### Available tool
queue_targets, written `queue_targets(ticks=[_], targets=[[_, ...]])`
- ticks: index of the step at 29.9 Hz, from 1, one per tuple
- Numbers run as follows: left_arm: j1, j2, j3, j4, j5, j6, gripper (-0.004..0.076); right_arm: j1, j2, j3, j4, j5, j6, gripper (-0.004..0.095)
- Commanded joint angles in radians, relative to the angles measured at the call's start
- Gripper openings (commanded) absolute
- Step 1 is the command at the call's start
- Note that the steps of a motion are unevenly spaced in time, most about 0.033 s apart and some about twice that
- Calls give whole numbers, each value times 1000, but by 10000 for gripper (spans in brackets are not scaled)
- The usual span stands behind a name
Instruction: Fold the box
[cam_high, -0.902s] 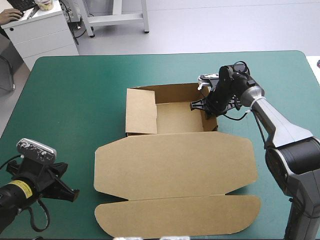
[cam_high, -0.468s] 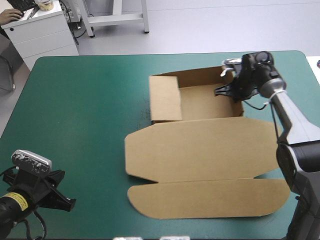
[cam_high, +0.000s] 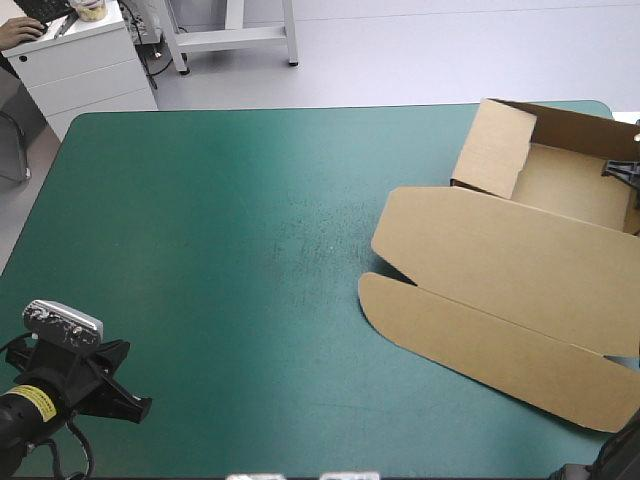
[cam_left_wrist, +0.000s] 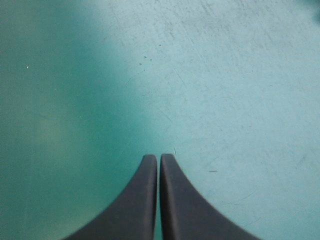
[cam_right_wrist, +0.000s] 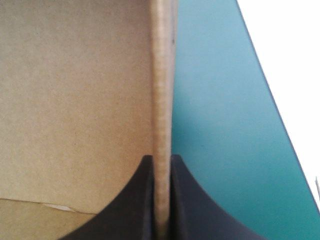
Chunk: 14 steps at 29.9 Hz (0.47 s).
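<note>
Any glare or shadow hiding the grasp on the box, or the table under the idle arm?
Right wrist view: the box wall held in the right pincer is evenly lit, no glare; past the teal-green cover all is blown white. Left wrist view: shadow darkens the cover on one side of the shut left pincer. High view: a pale sheen on bare cover mid-table.

Pale grey floor (cam_high: 420, 50) beyond teal-green table (cam_high: 200, 250), white cabinet (cam_high: 78, 66) at far left

No writing can be read anywhere; the yellow label (cam_high: 33, 402) behind the left gripper (cam_left_wrist: 158, 159) is too small to make out.
</note>
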Motion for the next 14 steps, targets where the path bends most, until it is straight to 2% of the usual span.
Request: queue_targets(ticks=[1, 5, 8, 11, 14], targets=[[0, 9, -25, 7, -65, -6, -3, -91, -60, -33, 78, -69, -33, -16], [0, 9, -25, 24, -65, -6, -4, -151, -50, -33, 151, -56, -60, -5], [0, 9, -25, 24, -65, -6, -4, -164, -39, -33, 159, -56, -71, 66], [0, 9, -25, 24, -63, -6, -5, -164, -30, -33, 180, -47, -71, 195], [0, 9, -25, 24, -63, -6, -10, -164, -26, -33, 200, -47, -71, 394]])
